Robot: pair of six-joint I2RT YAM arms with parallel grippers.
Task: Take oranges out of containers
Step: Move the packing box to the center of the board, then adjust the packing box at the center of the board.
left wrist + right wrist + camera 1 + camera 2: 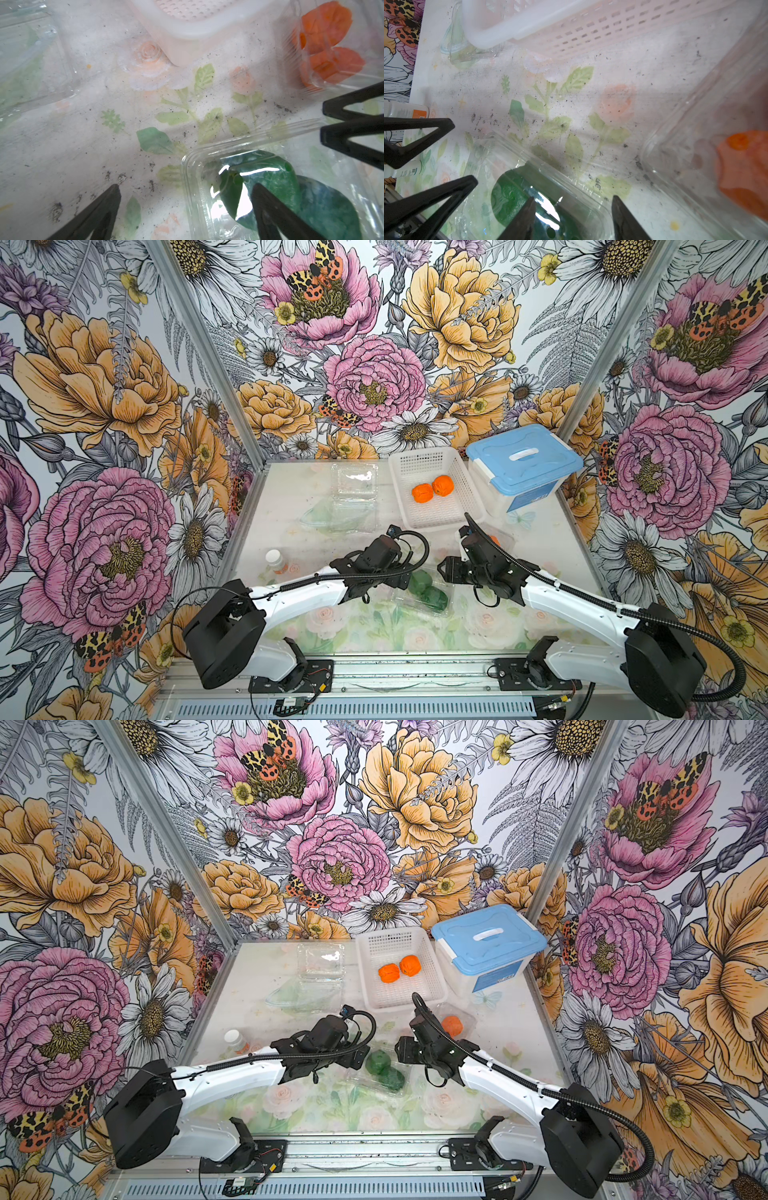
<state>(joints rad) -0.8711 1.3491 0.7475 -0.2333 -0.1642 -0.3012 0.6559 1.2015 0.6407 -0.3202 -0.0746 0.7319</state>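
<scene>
The left gripper (186, 187) gapes wide over a corner of the clear box (428, 599) holding two green oranges (378, 1061); the right gripper (573, 198) straddles its far rim, grip unclear; the right arm half hides a second box (467, 1017) of orange fruit (326, 25), just beside the white basket (440, 524) with two loose oranges (422, 492).

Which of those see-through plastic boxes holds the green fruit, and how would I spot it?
Start at the white perforated basket at the back of the table and come toward the front edge. The clear box there lies nearest the front. Only it holds two dark green fruits; the orange-fruit box and the empty open box do not.
</scene>
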